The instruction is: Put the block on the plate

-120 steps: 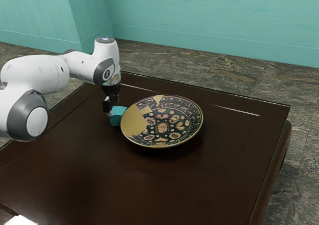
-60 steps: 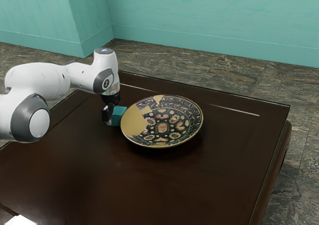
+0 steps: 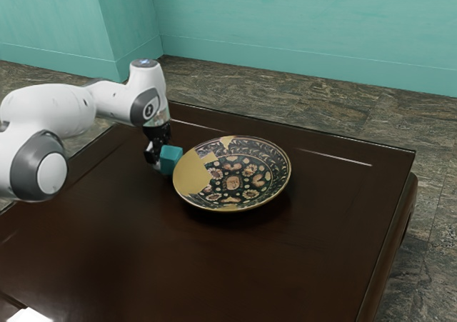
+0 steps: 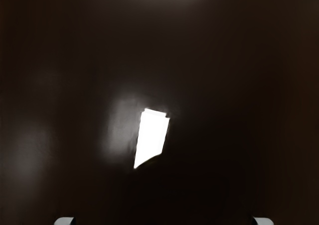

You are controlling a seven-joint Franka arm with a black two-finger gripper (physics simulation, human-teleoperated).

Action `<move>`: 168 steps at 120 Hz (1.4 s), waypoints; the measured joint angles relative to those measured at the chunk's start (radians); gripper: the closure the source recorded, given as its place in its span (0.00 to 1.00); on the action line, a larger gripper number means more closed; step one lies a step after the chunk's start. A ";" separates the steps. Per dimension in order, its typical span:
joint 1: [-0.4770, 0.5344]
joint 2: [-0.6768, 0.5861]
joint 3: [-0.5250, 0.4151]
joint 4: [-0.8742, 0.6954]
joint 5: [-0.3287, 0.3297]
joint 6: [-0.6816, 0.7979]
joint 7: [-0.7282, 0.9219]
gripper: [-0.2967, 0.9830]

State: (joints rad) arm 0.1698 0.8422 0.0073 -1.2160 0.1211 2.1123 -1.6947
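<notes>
In the exterior view my gripper (image 3: pixel 161 158) is shut on the teal block (image 3: pixel 171 161), just off the plate's rim on the exterior view's left. The block looks slightly tilted, a little above the table, and hides part of the fingers. The round plate (image 3: pixel 232 182), dark with a floral pattern and gold-coloured patches, rests on the table. In the wrist view, the gripper (image 4: pixel 164 221) shows as two pale fingertips, wide apart at the lower edge.
The dark brown table (image 3: pixel 214 265) extends around the plate, with a raised edge along its far side. A bright white patch (image 3: pixel 28 315) lies at the exterior view's lower left. White glare (image 4: pixel 151 137) shows on the dark surface in the wrist view.
My hand went down beside the plate, then rose again. The block has come up a little with it and turned, while the plate has stayed put.
</notes>
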 joint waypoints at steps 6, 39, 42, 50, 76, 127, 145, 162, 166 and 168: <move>-0.006 -0.034 0.004 -0.007 -0.001 -0.001 0.003 0.48; -0.128 -0.191 0.005 -0.058 -0.005 -0.010 0.013 0.47; -0.150 -0.194 0.005 -0.060 -0.005 -0.013 0.014 0.47; -0.193 -0.194 0.003 -0.061 -0.006 -0.018 0.015 0.47; -0.237 -0.149 0.002 -0.055 -0.019 -0.022 0.019 0.39; -0.275 -0.687 0.007 -0.613 -0.020 -0.076 0.274 0.25; -0.265 -0.737 0.004 -0.633 -0.031 -0.153 0.563 0.24; -0.258 -0.813 0.000 -0.599 -0.034 -0.226 0.812 0.24; -0.254 -0.817 0.001 -0.595 -0.034 -0.241 0.864 0.24; -0.251 -0.818 0.000 -0.594 -0.034 -0.248 0.889 0.24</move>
State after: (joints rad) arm -0.0816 0.0239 0.0078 -1.8095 0.0867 1.8642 -0.8056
